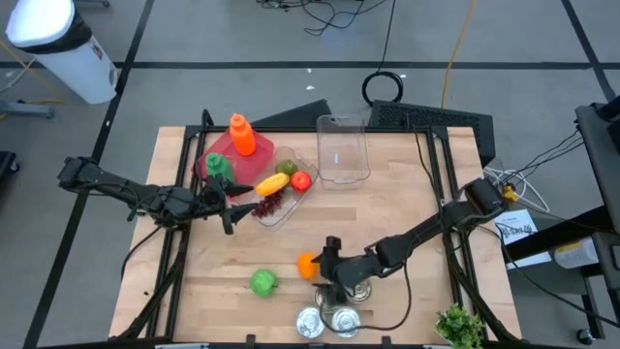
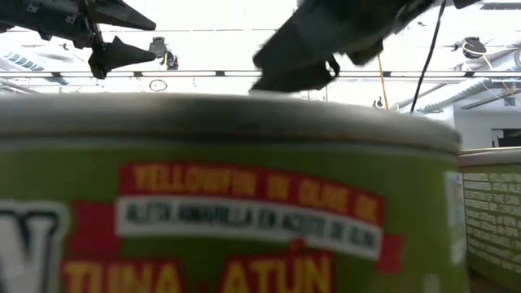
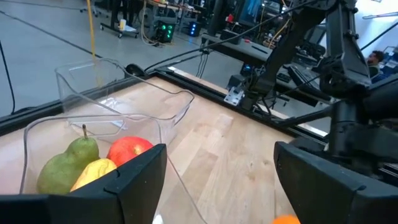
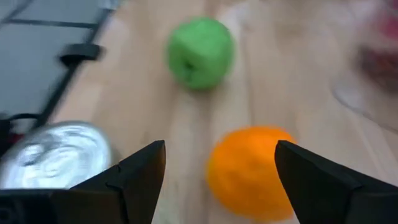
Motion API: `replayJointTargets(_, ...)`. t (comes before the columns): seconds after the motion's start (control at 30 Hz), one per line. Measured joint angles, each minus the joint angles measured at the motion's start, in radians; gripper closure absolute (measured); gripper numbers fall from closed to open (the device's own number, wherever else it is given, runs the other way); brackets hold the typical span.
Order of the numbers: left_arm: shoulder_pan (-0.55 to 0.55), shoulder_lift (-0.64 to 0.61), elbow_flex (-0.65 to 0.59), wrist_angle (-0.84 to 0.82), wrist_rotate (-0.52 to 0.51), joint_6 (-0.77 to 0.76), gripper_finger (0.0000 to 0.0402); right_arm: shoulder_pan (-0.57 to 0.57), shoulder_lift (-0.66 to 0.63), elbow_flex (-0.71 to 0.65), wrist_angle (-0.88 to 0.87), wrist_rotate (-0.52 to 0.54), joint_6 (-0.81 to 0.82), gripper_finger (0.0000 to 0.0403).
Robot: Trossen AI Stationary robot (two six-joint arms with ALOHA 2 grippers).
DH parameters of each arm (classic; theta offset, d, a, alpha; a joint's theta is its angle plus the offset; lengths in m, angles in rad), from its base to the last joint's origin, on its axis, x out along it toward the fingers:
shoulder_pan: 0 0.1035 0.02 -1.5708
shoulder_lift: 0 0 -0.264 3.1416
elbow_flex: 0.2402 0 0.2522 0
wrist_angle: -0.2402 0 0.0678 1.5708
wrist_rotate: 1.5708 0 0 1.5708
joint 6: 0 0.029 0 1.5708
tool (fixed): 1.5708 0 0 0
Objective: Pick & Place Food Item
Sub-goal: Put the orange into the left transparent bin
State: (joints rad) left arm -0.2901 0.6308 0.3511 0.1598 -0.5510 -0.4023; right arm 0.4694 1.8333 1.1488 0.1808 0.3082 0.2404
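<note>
Orange (image 4: 252, 171), round, bright, dimpled skin, between right hand's (image 4: 221, 180) spread fingers, ungripped, green apple (image 4: 200, 51) near

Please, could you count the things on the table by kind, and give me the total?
Fruit: 6 (orange, green apple, pear, lemon, red apple, grapes)
Cans: 4
Clear containers: 2
Bottles: 2 (orange, green)
Red plate: 1
Plant: 1
Total: 16

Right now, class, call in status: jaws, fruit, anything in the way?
Right gripper open over orange. Left gripper open beside the clear tray. Green apple loose; cans close by.
</note>
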Motion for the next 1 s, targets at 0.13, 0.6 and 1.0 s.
replayJointTargets(0.13, 0.0, 0.0, 0.0, -0.002, 0.0, 0.005, 0.0097, 0.004, -0.002, 0.001, 0.018, -0.094, -0.072, 0.0113)
replayJointTargets(0.6, 0.0, 0.002, 0.0, 0.0, -0.001, 0.01, 0.0084, -0.027, 0.111, 0.002, 0.05, 0.055, -0.14, 0.0121)
replayJointTargets(1.0, 0.001, 0.005, 0.0, 0.0, -0.019, 0.014, 0.0096, -0.07, 0.111, 0.0, 0.033, 0.371, -0.028, 0.0122)
